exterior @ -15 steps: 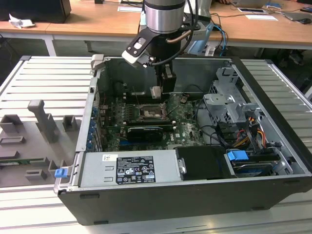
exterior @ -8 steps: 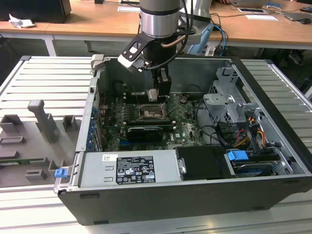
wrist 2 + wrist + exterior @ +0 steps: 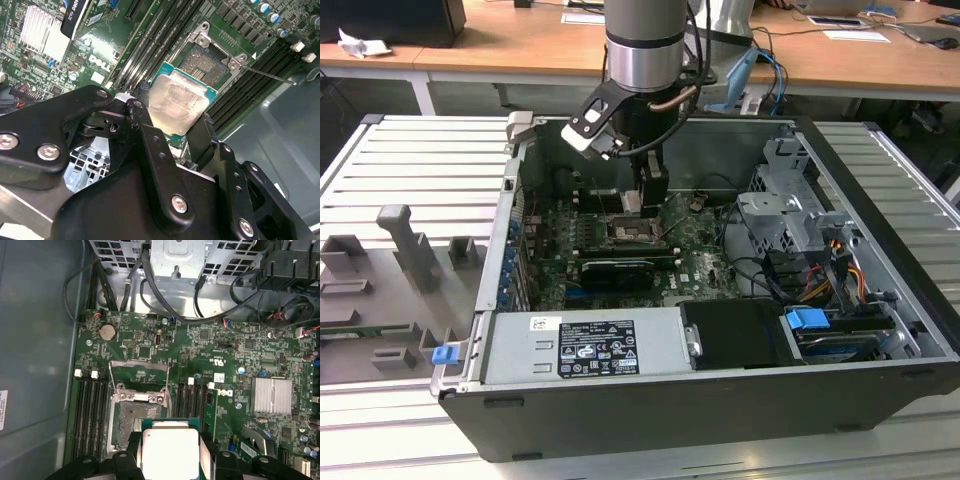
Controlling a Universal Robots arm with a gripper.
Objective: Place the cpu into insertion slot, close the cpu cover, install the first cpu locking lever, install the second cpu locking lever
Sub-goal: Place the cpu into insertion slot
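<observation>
Counted: one gripper, one cpu, one insertion slot, one cpu cover.

Gripper clenched on the cpu, with two black fingers pressed against opposite edges of the chip and the metal top facing the cameras. Held over the green board, partly overlapping one edge of the slot in the first wrist view. Appears raised clear of the slot in the exterior view.

Slot exposed, dark contact field showing inside the silver rim. Cover swung up and back from the slot, on the side away from the gripper.

Surroundings, inside one open computer case:
- Two banks of long black memory slots, one on each side of the slot.
- One coin battery and one finned silver heat sink.
- One long black card just beside the slot.
- One labelled power supply box and one drive cage.
- A bundle of black cables along the board's edge, well apart from the slot.

Outside the case: one grey tray of moulded fixtures.
</observation>
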